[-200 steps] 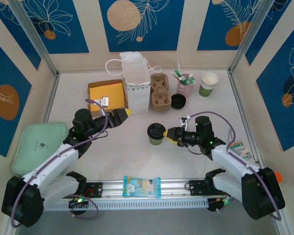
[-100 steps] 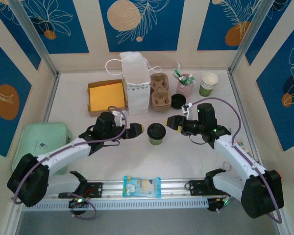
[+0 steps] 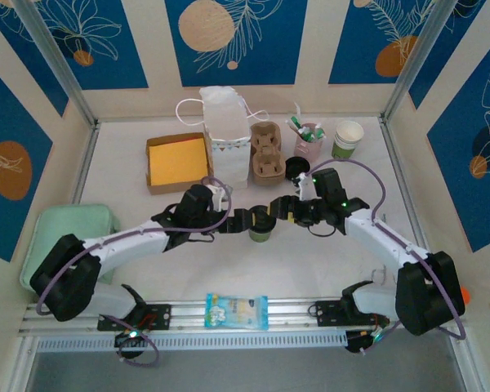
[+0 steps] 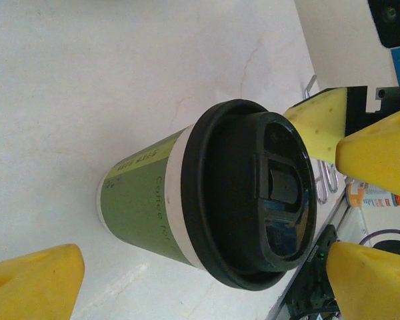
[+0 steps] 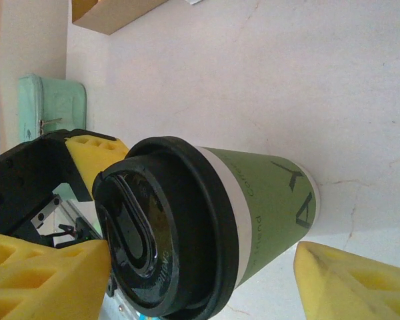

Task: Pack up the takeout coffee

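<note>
We are seeing bright, even light casting soft shadows; faint glare is catching the lid of the takeout coffee (image 4: 253,200); close yellow pads (image 4: 33,283) are blurring.

Takeout coffee (image 3: 260,223), black-lidded green cup, standing upright

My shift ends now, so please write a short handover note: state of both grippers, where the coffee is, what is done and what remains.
Left gripper: open, at the left of the lidded cup, not gripping.
Right gripper: open, at its right, not gripping.
Cup: upright on the table, in front of the carrier and bag.
Done: lid is on.
To do: grip the cup and pack it, probably in the carrier or bag.
</note>
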Motion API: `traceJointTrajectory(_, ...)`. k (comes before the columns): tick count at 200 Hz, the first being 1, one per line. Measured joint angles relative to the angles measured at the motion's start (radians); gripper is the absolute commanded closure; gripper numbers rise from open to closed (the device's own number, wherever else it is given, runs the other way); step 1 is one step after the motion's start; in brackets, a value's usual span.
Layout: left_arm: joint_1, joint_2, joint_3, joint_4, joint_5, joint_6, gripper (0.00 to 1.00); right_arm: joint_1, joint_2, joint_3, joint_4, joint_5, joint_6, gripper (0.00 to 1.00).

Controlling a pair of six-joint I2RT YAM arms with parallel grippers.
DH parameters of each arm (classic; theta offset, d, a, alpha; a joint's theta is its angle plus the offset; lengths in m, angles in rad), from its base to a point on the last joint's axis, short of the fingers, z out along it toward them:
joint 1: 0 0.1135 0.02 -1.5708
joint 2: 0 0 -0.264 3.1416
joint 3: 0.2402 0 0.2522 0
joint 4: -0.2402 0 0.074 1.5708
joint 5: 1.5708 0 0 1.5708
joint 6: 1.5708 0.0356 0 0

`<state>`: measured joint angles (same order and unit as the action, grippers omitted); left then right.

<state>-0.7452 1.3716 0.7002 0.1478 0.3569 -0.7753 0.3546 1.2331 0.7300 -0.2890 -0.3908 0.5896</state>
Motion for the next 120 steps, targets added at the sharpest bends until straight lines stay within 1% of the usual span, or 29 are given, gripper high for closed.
traceJointTrajectory(70, -0.004, 0.042, 0.023, 0.0, -0.02, 0.0, 0.13, 0.029, 0.035, 0.01, 0.006, 0.013, -0.011, 0.3)
traceJointTrajectory(92, -0.004, 0.057, 0.035, 0.002, -0.024, 0.0, 0.19, 0.038, 0.035, 0.01, 0.008, 0.023, -0.011, 0.31)
traceJointTrajectory(120, -0.004, 0.071, 0.035, 0.008, -0.03, 0.001, 0.28, 0.043, 0.035, 0.008, 0.011, 0.033, -0.01, 0.33)
